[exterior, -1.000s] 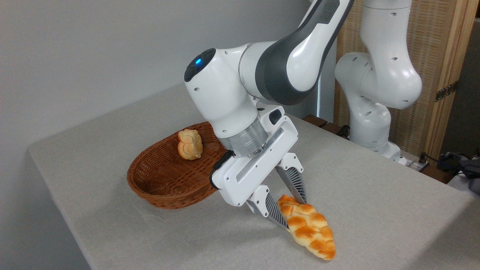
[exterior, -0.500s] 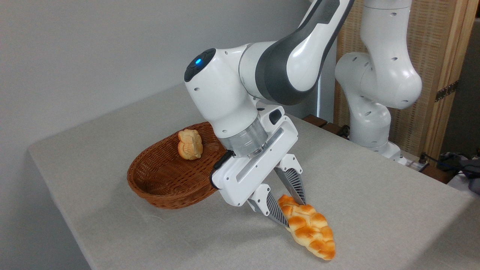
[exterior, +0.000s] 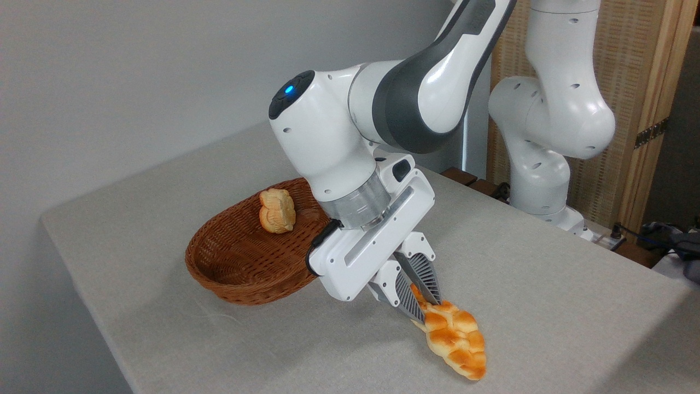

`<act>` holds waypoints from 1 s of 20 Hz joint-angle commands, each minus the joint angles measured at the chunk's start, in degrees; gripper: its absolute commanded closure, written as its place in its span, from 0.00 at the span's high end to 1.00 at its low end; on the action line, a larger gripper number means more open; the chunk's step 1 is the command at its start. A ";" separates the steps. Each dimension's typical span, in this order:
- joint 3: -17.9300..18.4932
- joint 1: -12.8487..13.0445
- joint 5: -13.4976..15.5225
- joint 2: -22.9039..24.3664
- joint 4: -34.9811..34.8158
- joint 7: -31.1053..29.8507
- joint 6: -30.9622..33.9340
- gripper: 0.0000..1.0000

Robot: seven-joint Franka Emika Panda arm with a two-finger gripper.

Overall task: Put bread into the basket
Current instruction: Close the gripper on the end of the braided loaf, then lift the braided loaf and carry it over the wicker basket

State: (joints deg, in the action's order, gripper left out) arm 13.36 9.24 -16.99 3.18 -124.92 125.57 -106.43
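Basket (exterior: 229, 262): It is brown and woven, and it sits on the left part of the table. Most of it is free inside.

Small bun (exterior: 277, 210): It is already in the basket, leaning on the far sloping side.

Robot arm (exterior: 383, 109): It is big and white. It bends down over the table between the basket and the long bread.

Gripper (exterior: 425, 306): Its two ribbed fingers (exterior: 407, 298) are pinched on the far tip of the braided loaf. It is holding the bread by its thin end only.

Braided loaf (exterior: 456, 339): It lies on the table, just right of the basket, and points toward the front edge. The near tip looks like it rests on the cloth.

Table (exterior: 547, 306): It has a gray cloth on it. The loaf is on the cloth, not in the basket.

Step now: I think the arm has just closed its gripper on the loaf's tip.

How to do it well: Hold tight, because the loaf may droop or swing from one end. Lift slowly and high enough to clear the basket rim. Carry it left, line it up with the long way of the basket, and put it down beside the bun, not on top.
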 commanded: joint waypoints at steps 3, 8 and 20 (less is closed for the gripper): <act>0.09 -0.28 -0.85 1.22 0.20 -0.06 0.78 0.21; 0.26 -0.45 -0.41 2.00 0.64 -0.24 1.93 0.21; 0.88 -0.80 4.41 1.92 6.69 -0.68 5.36 0.21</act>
State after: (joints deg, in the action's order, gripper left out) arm 13.79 8.54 -15.92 4.77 -120.98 125.35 -102.54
